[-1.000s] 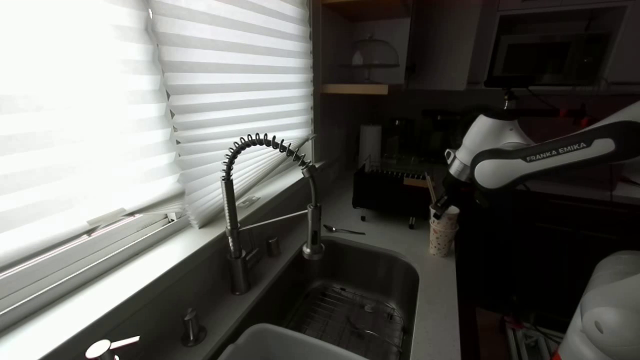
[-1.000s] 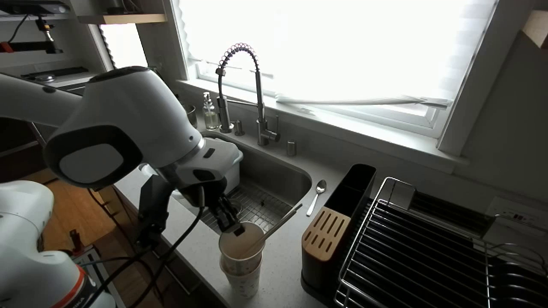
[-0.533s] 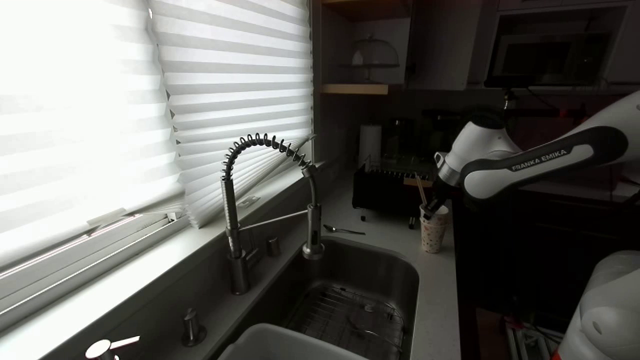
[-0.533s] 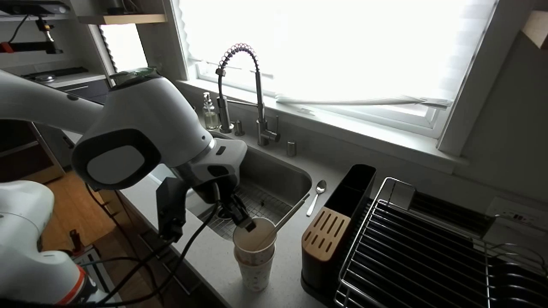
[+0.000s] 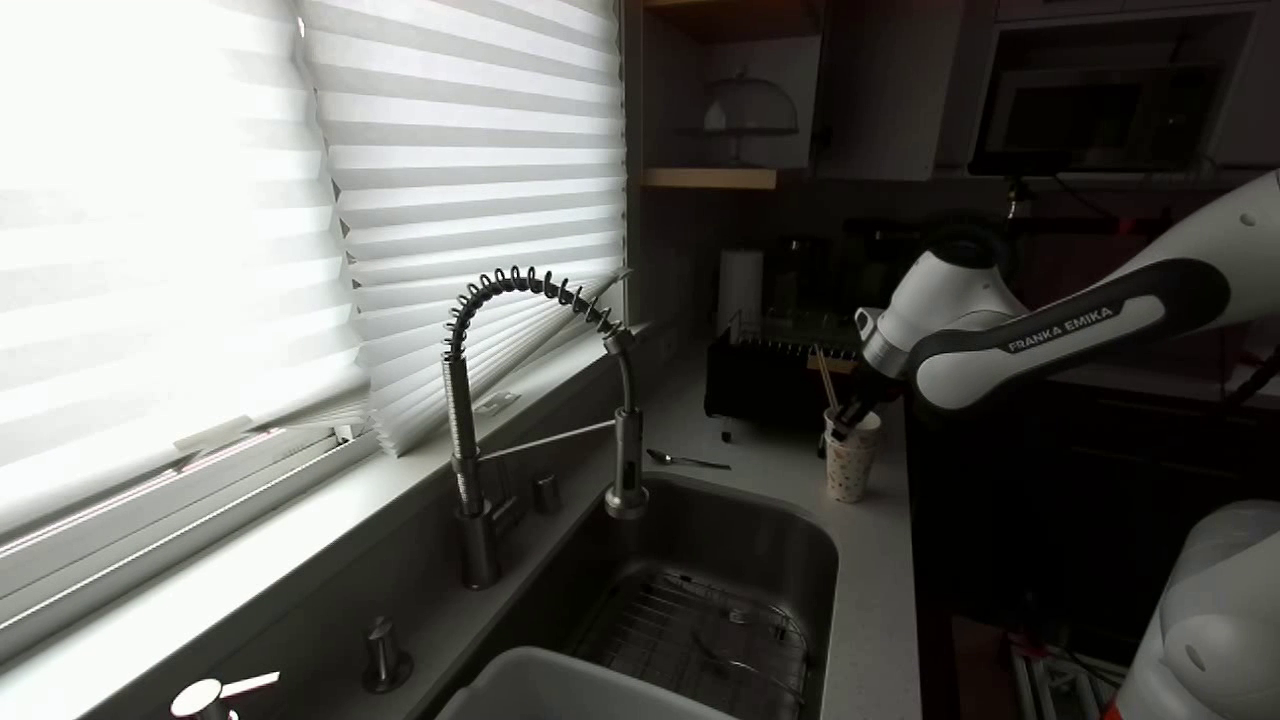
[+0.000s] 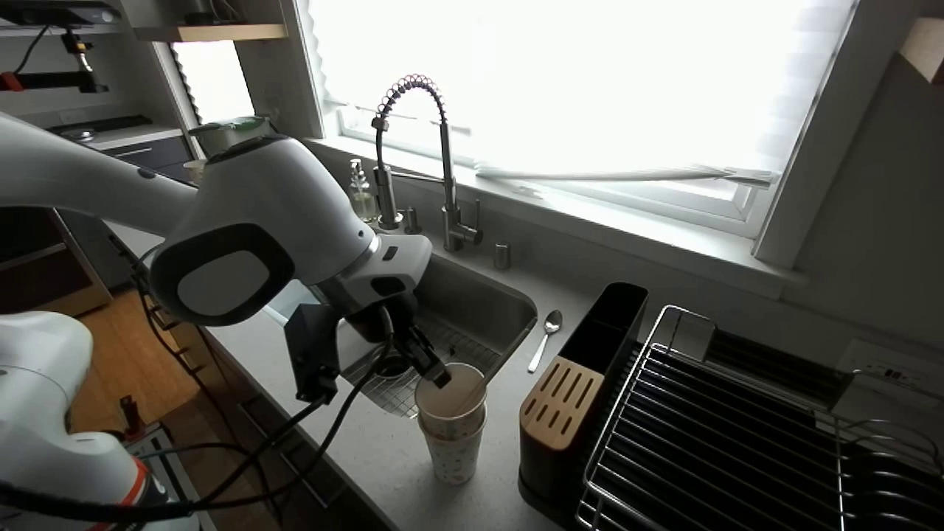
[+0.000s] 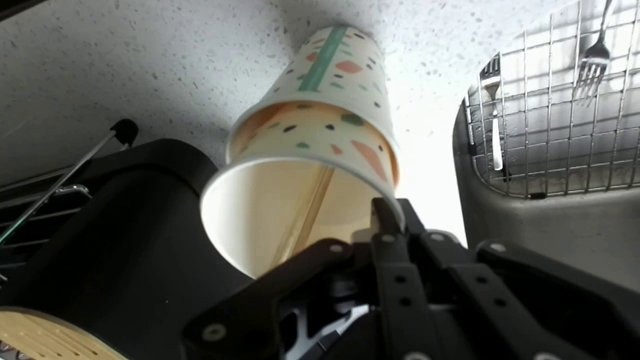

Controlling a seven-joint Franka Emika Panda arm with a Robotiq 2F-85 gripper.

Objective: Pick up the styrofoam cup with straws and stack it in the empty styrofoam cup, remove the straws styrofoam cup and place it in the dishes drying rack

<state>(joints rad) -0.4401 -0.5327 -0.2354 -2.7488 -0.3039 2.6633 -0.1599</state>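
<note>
Wrist view: gripper (image 7: 396, 215) pinching straw cup (image 7: 312, 135) rim

It's sitting in the lower cup (image 7: 336, 75); in both exterior views, you're shifting the 2 nearer the drying rack (image 6: 723, 431), so stacking is likely holding, unstacking pending.

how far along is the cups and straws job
Done: the upper white, speckled, tapered paper-looking cup looks stacked inside the lower white, speckled, tapered paper-looking cup. In hand: the black pincer is shut on the upper cup's rim. Left: the thin, tan straws lean inside that cup, and both cups are outside the black, silver-wired drying rack, so removal and racking seem to remain.
</note>
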